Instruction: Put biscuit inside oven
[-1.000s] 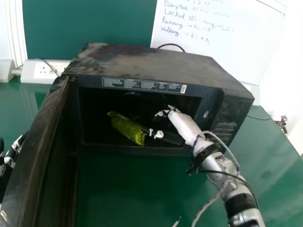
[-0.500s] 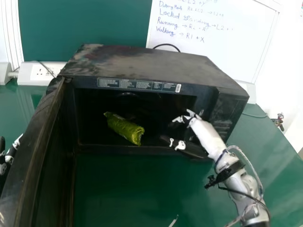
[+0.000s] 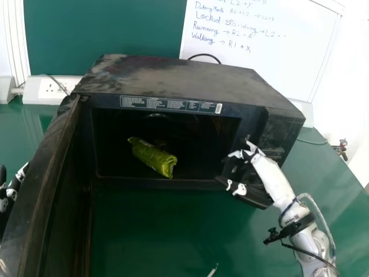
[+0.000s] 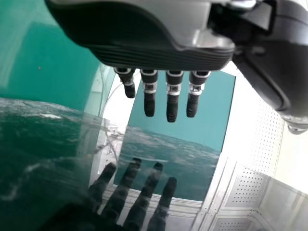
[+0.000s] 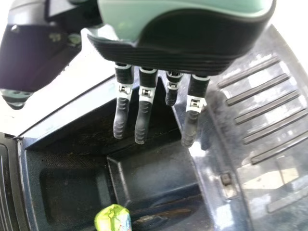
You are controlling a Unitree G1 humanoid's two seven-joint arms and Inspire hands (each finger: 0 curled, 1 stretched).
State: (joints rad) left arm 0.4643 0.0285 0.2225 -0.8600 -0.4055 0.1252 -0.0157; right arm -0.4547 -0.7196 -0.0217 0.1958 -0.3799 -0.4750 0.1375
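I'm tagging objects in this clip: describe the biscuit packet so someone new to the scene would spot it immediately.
Find the big dark oven on the green table, its door swung open on the left in the head view. Inside, left of the middle, lies a shiny, crinkled packet, longer than it is wide. Its yellow-green wrapper sets it apart from the dark cavity around it.

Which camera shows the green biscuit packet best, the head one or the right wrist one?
The head view, because it shows the green packet from end to end, lying inside the oven. The right wrist view shows one end of it, cut off by the picture's edge.
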